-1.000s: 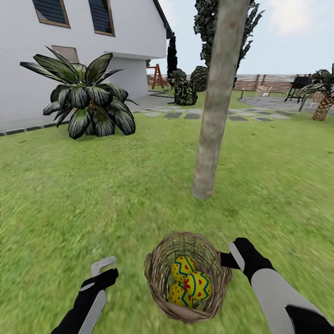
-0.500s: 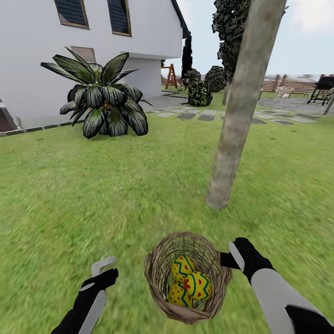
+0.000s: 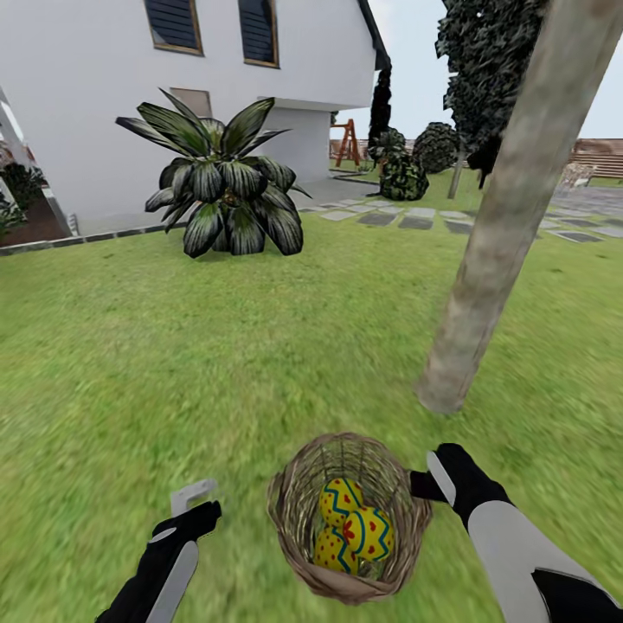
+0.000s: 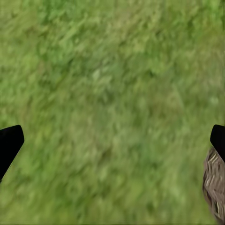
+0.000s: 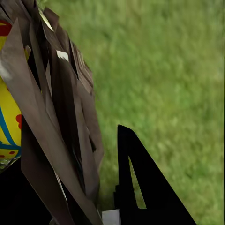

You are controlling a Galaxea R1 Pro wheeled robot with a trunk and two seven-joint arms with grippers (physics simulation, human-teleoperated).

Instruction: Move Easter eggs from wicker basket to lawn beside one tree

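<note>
Holding the wicker basket point(image 3: 350, 517) rim: your right end effector point(image 3: 421, 484) pinches it, bottom centre. Three Easter eggs point(image 3: 355, 528) inside. Left end effector point(image 3: 192, 497) spread, lower left. Tree point(image 3: 502, 251) right, near.

The wicker basket point(image 3: 350, 517) sits between my two grippers, with my right gripper point(image 3: 421, 484) at its right rim and my left gripper point(image 3: 192, 499) apart to its left over the lawn point(image 3: 173, 363). The three Easter eggs point(image 3: 356, 528) lie bunched together inside it. Just beyond the basket, to the right, stands the tree point(image 3: 510, 216); the broad-leaved plant point(image 3: 227, 195) is farther back on the left, before the house point(image 3: 104, 95).
</note>
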